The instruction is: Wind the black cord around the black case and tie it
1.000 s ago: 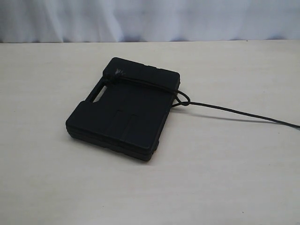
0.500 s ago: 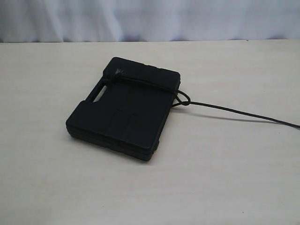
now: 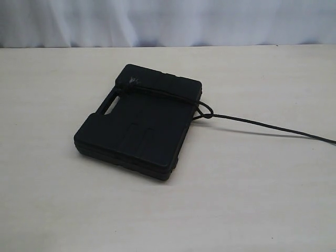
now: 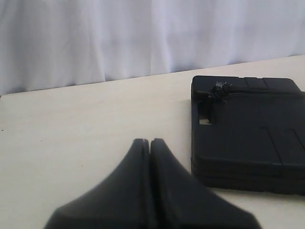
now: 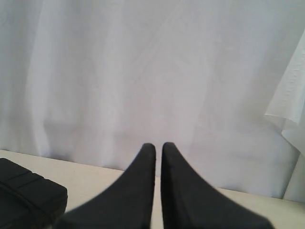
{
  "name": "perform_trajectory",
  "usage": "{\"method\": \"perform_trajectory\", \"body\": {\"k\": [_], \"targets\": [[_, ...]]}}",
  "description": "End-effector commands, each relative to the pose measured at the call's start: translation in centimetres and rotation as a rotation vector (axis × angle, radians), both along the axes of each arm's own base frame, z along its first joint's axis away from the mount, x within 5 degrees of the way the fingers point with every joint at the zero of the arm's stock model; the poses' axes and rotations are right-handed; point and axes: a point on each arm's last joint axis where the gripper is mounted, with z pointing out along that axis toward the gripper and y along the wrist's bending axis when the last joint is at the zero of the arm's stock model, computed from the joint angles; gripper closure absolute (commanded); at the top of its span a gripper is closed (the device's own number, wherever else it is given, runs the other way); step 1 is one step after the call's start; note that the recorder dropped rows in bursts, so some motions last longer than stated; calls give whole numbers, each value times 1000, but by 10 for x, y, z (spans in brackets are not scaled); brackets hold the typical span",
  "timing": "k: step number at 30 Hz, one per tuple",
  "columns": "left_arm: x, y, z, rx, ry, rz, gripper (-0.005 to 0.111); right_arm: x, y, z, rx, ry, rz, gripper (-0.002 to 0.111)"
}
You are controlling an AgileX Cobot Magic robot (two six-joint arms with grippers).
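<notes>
The black case (image 3: pixel 137 122) lies flat on the pale table, its handle slot toward the left. The black cord (image 3: pixel 173 95) crosses the case's far end, its frayed end (image 3: pixel 132 80) resting on the top, and is knotted (image 3: pixel 206 112) at the case's right edge. From there its long tail (image 3: pixel 273 127) runs off the right side. No gripper shows in the exterior view. My left gripper (image 4: pixel 149 141) is shut and empty, a short way from the case (image 4: pixel 252 133). My right gripper (image 5: pixel 158 145) is shut and empty, with a corner of the case (image 5: pixel 26 195) beside it.
A white curtain (image 3: pixel 168 21) hangs along the far edge of the table (image 3: pixel 252 199). Bare tabletop surrounds the case except where the cord's tail runs off to the right.
</notes>
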Motion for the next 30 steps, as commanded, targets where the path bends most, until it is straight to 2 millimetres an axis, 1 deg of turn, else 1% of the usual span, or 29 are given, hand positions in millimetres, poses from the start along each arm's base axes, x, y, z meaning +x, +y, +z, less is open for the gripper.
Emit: {"method": "perform_trajectory", "body": {"k": [1, 8, 11, 12, 15, 17, 25, 30], "targets": [[0, 0, 1, -4, -15, 2, 107, -1, 0, 1, -3, -15, -8, 104], [0, 0, 1, -4, -15, 2, 107, 0, -1, -2, -4, 10, -10, 104], [0, 0, 1, -4, -15, 2, 107, 1, -1, -9, -9, 95, -12, 104], [0, 0, 1, -4, -15, 2, 107, 1, -1, -15, -13, 156, -14, 104], [0, 0, 1, -4, -15, 2, 107, 1, -1, -25, -33, 265, -21, 104], [0, 0, 1, -4, -15, 2, 107, 1, -2, -28, -64, 293, -30, 104], [0, 0, 1, -13, -15, 1, 107, 1, -2, -24, -59, 256, -27, 104], [0, 0, 1, -14, -15, 1, 107, 1, -1, -24, 9, 259, -12, 104]]}}
